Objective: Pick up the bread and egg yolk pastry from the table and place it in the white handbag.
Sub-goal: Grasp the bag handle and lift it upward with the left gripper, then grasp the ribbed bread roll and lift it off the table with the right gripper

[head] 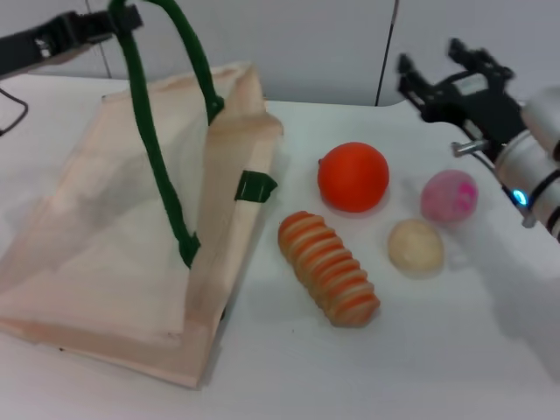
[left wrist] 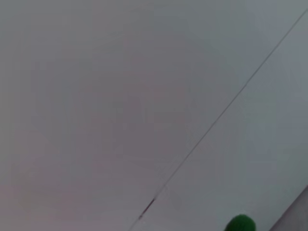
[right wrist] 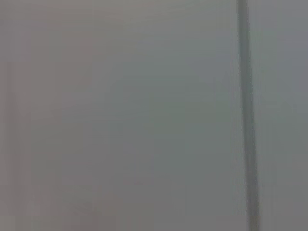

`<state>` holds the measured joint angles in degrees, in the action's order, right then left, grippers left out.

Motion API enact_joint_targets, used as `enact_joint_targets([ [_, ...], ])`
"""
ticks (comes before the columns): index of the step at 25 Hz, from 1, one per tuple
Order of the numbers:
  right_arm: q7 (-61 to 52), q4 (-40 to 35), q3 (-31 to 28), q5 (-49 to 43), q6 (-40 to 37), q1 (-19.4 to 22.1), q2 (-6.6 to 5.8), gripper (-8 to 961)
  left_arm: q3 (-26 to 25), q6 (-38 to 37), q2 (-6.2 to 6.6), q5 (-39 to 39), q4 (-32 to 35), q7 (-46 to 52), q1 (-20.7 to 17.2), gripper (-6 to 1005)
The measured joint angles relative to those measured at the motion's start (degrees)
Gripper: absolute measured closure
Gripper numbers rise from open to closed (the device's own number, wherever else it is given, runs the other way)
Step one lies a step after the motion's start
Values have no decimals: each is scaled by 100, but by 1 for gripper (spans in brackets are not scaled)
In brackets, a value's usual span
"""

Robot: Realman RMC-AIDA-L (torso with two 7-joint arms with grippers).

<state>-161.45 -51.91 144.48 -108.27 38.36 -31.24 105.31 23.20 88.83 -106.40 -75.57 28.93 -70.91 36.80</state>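
Observation:
The striped orange and cream bread lies on the white table, right of the white handbag. The pale egg yolk pastry sits right of the bread. My left gripper is at the top left, shut on the bag's dark green handle, holding it up so the bag stands open. A bit of green handle shows in the left wrist view. My right gripper is open and empty, raised at the back right, beyond the pastry.
A smooth orange ball sits behind the bread and a pink ball behind the pastry. A black cable lies at the far left. The wrist views show mostly grey wall.

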Motion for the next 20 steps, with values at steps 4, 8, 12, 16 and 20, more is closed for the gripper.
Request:
enact_joint_targets([
  [4,0,-1098,-10,-462,-1145,20,-603,220,0,253,49,-432,-2,-142,-182,885],
  [8,65,-2123,-163,-882,-2588,43,-1062,220,0,536,88,-914,-6,-315,-358,885],
  [12,487,-2906,-851,-1378,-4665,230,-993,220,-5,852,133,-1336,-11,-427,-521,885],
  [16,1019,-3355,-2060,-2146,-6752,610,-315,219,-9,870,95,-1431,-19,-531,-578,885],
  [20,1257,-3633,-3197,-3396,-8559,807,667,219,-63,883,44,-1531,-86,-685,-618,885],
])
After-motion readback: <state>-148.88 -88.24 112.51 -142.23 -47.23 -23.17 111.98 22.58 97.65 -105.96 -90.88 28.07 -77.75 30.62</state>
